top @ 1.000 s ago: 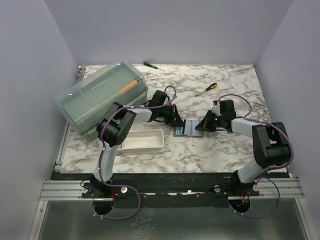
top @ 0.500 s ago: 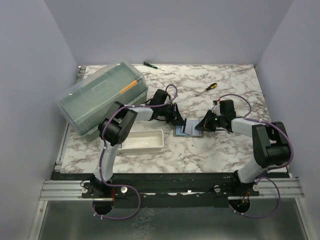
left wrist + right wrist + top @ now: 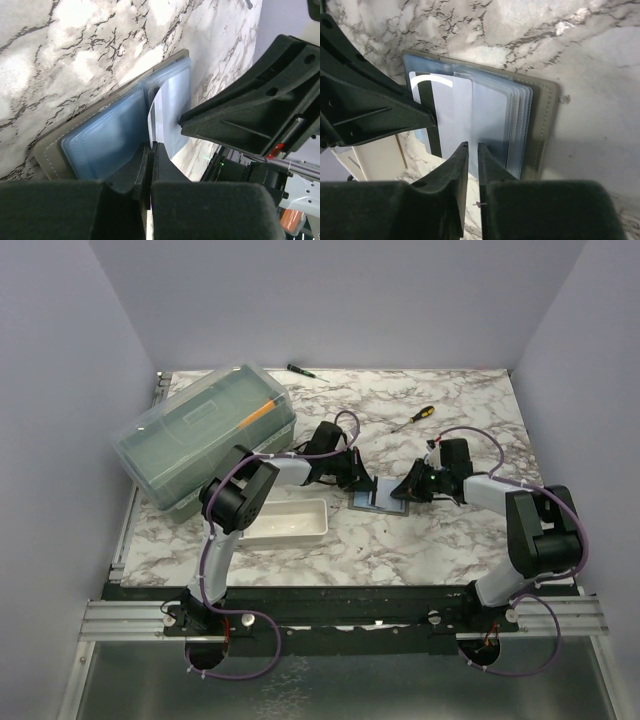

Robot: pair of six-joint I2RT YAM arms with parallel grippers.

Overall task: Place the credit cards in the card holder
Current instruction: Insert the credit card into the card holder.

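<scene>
Card holder [image 3: 378, 497] — grey, open at the centre of the desk [image 3: 450, 440]; left gripper [image 3: 151, 150] pinches a credit card [image 3: 447, 117] edge-on to feed it in, right gripper [image 3: 472, 152] — fingers nearly together — apparently steadies the sleeves [image 3: 495, 125].

Seen from above, the wallet [image 3: 376, 498] is too small to make out its card. Left wrist view: the card's [image 3: 156, 117] 6 o'clock end disappears between the left fingers [image 3: 141, 166]. Right wrist view: the right fingers [image 3: 452, 166] cover the wallet's 6 o'clock edge.
</scene>
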